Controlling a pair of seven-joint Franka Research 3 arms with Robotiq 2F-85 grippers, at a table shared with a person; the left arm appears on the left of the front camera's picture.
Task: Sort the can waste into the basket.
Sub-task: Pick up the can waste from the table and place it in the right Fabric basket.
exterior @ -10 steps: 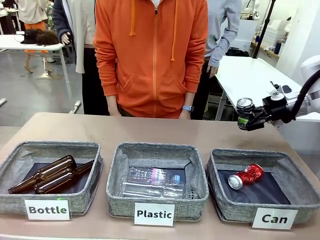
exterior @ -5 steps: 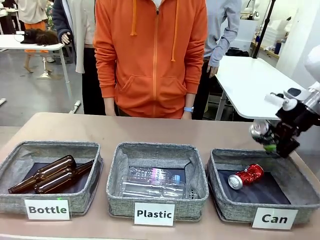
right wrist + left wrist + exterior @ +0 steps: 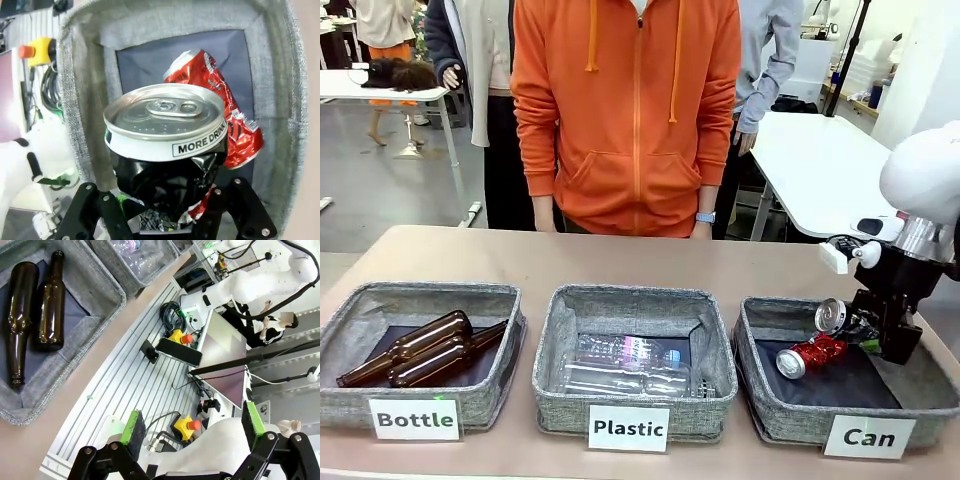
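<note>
Now: right pincer [image 3: 868, 333] clamped on the black can [image 3: 167, 165], silver top tilted toward the middle, held low inside the "Can" basket [image 3: 752, 400], presumably so a release drops it short. Red can [image 3: 812, 353] lies on its side on the dark base, just beside. Left pincer [image 3: 195, 427] spread wide, holding nothing, idle off the tabletop [image 3: 520, 260].

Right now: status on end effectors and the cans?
Right end effector shut on black can, over Can basket. Left end effector open, holding nothing. Red can already in basket. Nothing blocking.
</note>
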